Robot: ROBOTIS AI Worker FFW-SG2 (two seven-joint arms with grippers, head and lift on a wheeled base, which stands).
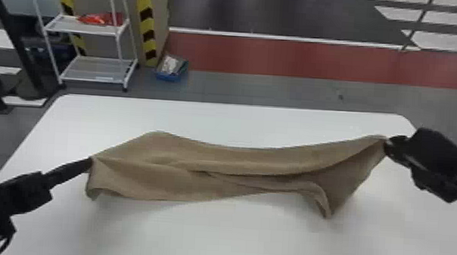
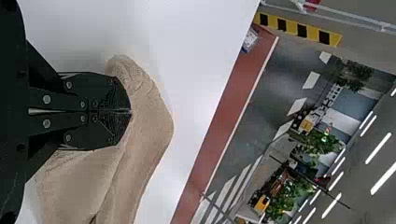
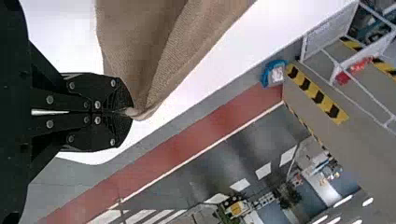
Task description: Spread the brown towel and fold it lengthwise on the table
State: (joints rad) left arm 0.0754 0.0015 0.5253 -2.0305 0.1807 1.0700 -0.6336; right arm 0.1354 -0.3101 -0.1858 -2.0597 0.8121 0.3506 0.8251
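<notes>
Bright, soft shadows on smooth white table [image 1: 232, 235] near brown cloth towel [image 1: 237, 160]. Left wrist view: long white ceiling lights [image 2: 378, 148] glowing. Faint sheen, dark grey floor [image 1: 284, 15].

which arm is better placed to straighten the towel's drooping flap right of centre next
Right, I'd say: the right gripper holds the towel at that end, closer to the flap than the left gripper.

The closed hand [image 3: 130, 112] pinches the brown towel's [image 3: 144, 56] corner.
</notes>
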